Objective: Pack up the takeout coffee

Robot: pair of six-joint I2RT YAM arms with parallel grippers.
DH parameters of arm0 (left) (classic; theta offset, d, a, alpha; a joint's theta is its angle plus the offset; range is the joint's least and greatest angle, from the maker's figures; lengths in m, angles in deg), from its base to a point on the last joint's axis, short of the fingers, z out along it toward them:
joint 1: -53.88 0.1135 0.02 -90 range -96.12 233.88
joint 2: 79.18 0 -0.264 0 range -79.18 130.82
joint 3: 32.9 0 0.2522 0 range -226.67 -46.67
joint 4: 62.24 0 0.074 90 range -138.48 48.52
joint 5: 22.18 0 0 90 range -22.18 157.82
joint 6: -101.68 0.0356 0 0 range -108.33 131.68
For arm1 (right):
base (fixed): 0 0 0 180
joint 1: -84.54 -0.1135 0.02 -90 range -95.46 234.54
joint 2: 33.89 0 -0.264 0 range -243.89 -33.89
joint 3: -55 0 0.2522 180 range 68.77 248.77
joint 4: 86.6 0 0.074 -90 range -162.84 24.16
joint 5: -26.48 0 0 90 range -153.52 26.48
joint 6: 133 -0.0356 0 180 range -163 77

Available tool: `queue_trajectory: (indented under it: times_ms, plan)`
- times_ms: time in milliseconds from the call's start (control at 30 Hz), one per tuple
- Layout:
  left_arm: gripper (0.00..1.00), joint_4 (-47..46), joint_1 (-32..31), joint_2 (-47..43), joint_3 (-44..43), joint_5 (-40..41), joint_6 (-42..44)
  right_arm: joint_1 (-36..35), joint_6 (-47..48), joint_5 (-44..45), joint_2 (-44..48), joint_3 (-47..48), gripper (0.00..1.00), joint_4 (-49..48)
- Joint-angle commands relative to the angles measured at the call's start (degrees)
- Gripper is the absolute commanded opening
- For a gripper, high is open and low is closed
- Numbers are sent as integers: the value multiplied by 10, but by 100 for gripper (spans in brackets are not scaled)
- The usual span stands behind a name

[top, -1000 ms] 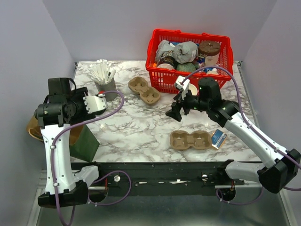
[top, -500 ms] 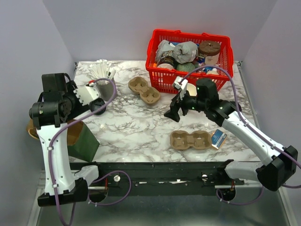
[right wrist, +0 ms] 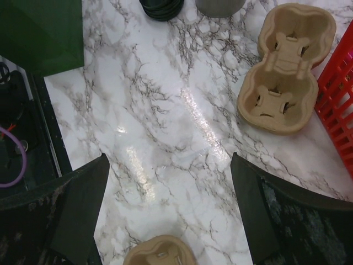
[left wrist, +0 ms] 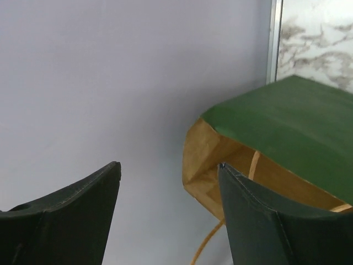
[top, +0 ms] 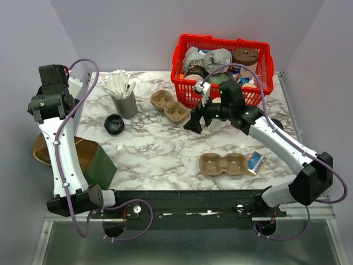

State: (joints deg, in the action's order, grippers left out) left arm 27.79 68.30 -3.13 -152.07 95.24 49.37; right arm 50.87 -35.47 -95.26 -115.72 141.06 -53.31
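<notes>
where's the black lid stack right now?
Top view: the black lid stack lies on the left side of the table, just on the robot's side of the grey stirrer cup and beyond the green bag.

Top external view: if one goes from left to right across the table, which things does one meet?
green paper bag → black lid → far cup carrier → near cup carrier → small blue packet
</notes>
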Motion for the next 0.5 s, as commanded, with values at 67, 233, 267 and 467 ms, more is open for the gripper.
queue_trajectory:
  times_ms: [67,233,267,467]
  plan:
    - [84,100,18,-77,123,17,135,2,-13,-25,-32,45,100,6]
    - [85,106,18,-75,137,-20,165,2,-25,-37,-49,57,100,9]
    - [85,105,18,-71,139,-24,168,2,-26,-38,-51,58,100,9]
    - [85,105,18,-46,154,-12,222,2,-26,-36,-46,44,100,5]
